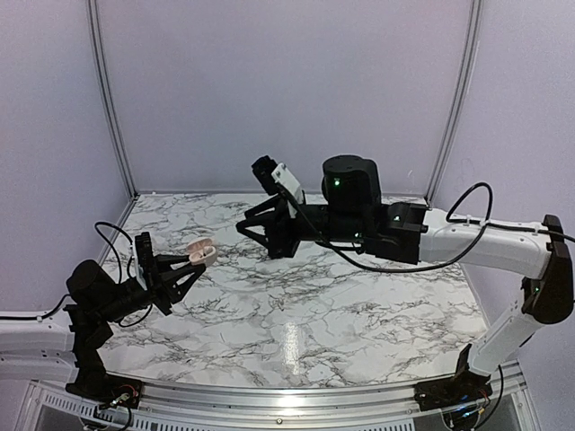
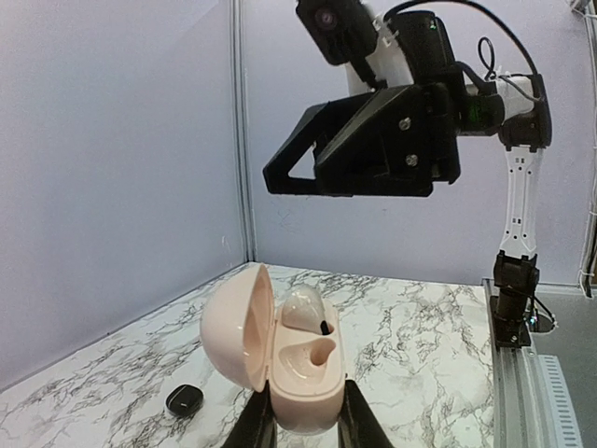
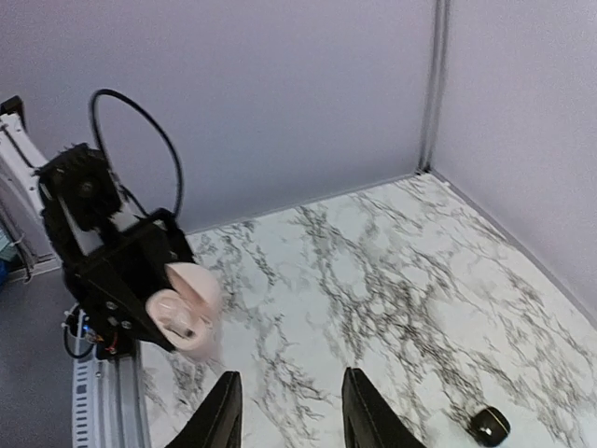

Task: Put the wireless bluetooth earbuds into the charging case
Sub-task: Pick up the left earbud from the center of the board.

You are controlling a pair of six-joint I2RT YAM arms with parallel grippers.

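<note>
My left gripper (image 1: 190,265) (image 2: 306,415) is shut on the charging case (image 1: 203,254) (image 2: 289,359) and holds it above the marble table with its lid open. A pale glossy earbud (image 2: 307,310) with a black tip sits in the far well; the near well (image 2: 317,352) is empty. The case also shows in the right wrist view (image 3: 183,313). My right gripper (image 1: 252,235) (image 3: 284,411) is open and empty, raised over the table's middle, apart from the case. A small black rounded piece (image 2: 185,399) (image 3: 488,425) lies on the marble; I cannot tell whether it is an earbud.
The marble table (image 1: 341,305) is enclosed by pale walls at the back and sides. The right arm's body (image 2: 382,140) hangs high in front of the left gripper. A cable (image 1: 115,247) loops by the left arm.
</note>
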